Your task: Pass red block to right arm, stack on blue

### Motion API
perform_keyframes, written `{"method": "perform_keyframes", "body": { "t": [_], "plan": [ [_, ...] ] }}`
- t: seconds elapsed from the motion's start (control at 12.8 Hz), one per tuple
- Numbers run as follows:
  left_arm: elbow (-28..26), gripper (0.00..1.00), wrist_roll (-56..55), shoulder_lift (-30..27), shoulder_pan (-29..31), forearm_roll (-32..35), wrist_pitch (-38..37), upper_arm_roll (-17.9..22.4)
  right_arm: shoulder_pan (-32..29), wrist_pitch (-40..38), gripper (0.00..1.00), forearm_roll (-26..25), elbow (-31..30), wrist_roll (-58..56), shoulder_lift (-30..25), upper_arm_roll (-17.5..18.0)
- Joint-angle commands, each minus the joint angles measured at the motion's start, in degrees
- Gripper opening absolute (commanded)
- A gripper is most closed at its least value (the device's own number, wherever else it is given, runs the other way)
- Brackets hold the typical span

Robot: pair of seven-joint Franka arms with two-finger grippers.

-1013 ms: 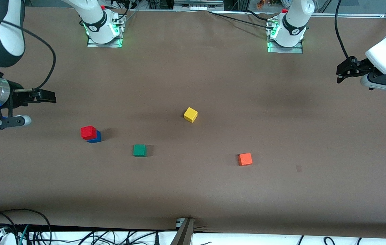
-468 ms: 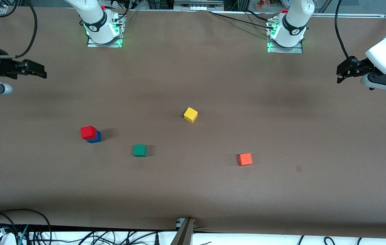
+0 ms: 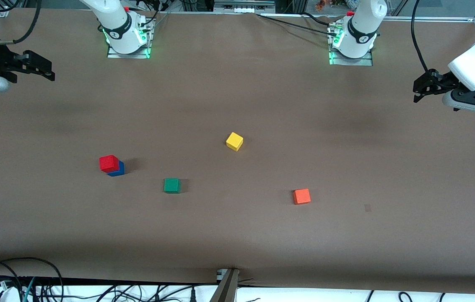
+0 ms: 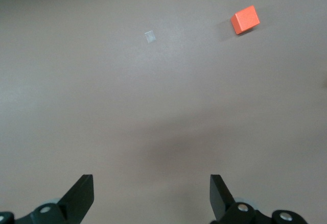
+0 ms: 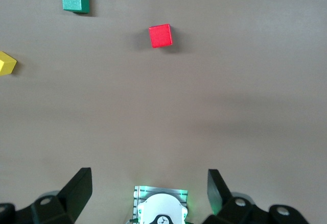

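Observation:
The red block (image 3: 109, 162) sits on top of the blue (image 3: 118, 170) cube, slightly offset, toward the right arm's end of the table. In the right wrist view the red block (image 5: 160, 35) covers the blue one. My right gripper (image 3: 42, 67) hangs open and empty over the table's edge at the right arm's end, well apart from the stack; its jaws stand wide in the right wrist view (image 5: 148, 188). My left gripper (image 3: 421, 86) waits open and empty over the left arm's end of the table, with bare table between its jaws (image 4: 152, 193).
A green cube (image 3: 172, 185) lies beside the stack, a yellow cube (image 3: 234, 141) near the table's middle, an orange cube (image 3: 302, 196) toward the left arm's end. The arm bases (image 3: 127, 40) (image 3: 351, 44) stand along the back edge. Cables run along the front edge.
My right gripper has drawn up and away from the stack toward the table's edge at its own end. The stack and the left arm have not moved.

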Motion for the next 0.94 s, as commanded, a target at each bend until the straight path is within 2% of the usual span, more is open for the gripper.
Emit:
{"method": "perform_keyframes", "body": {
  "t": [0.0, 0.86],
  "plan": [
    [0.64, 1.00, -0.27, -0.06, -0.32, -0.42, -0.31, -0.06, -0.52, -1.94, 1.00, -3.17, 0.39, 0.09, -0.50, 1.46],
    [2.04, 1.00, 0.17, 1.08, -0.23, -0.42, -0.93, -0.33, -0.34, -3.09, 1.00, -2.91, 1.37, 0.26, 0.91, 1.29]
  ]
}}
